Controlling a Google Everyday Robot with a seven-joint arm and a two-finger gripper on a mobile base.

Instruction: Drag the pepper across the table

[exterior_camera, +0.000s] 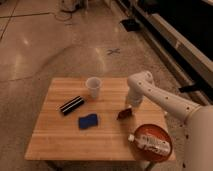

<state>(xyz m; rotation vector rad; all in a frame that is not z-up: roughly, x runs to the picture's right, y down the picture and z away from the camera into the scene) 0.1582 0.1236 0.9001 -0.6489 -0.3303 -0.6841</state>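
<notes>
The small dark red pepper lies on the light wood table, right of centre. My gripper comes down from the white arm at the right and sits right at the pepper's upper right end, touching or almost touching it.
A clear plastic cup stands at the back middle. A black bar-shaped object lies left of centre, a blue sponge in front of it. A red-orange bowl holding a bottle sits at the front right corner.
</notes>
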